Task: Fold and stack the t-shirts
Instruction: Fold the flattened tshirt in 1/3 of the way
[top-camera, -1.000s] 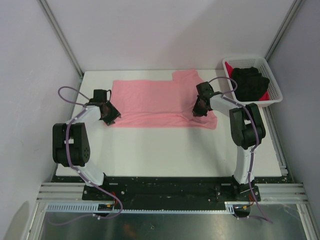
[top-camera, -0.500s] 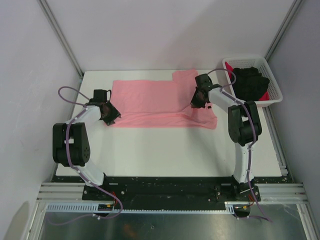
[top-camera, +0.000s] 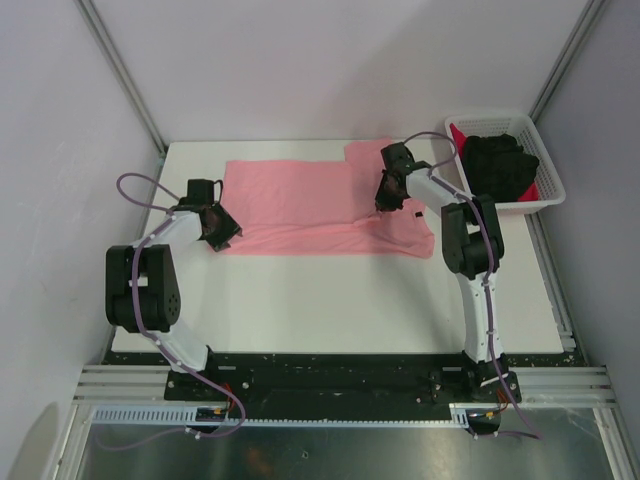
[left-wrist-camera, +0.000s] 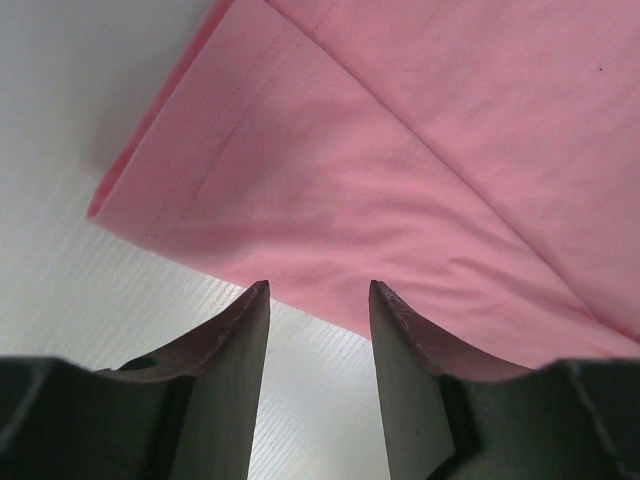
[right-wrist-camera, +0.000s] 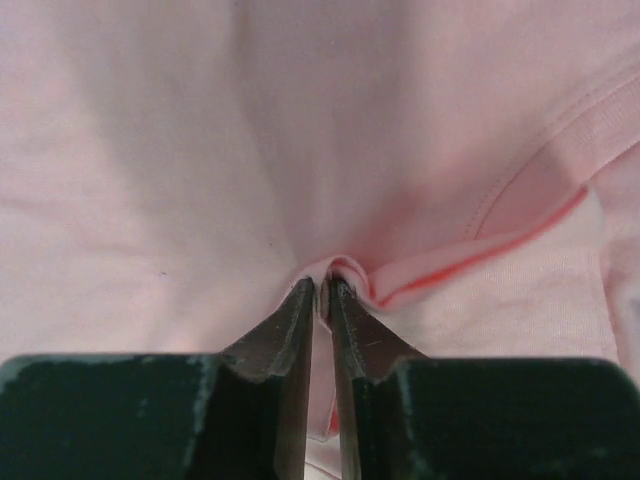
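Pink shirt (top-camera: 300, 205) is only part-folded: my right jaws pinch a tuck of it, my left jaws stand spread and empty. Black shirt (top-camera: 500, 165) and red shirt (top-camera: 458, 133) wait unfolded in the basket (top-camera: 548, 196).

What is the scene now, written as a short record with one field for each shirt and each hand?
pink t-shirt: spread flat on the white table, layers overlapping at its near left corner
black t-shirt: bunched in the white basket
red t-shirt: in the same basket, mostly covered by the black t-shirt
left hand: open, beside the pink t-shirt's near left edge, holding nothing
right hand: shut on a small fold of the pink t-shirt, beside a curved hem
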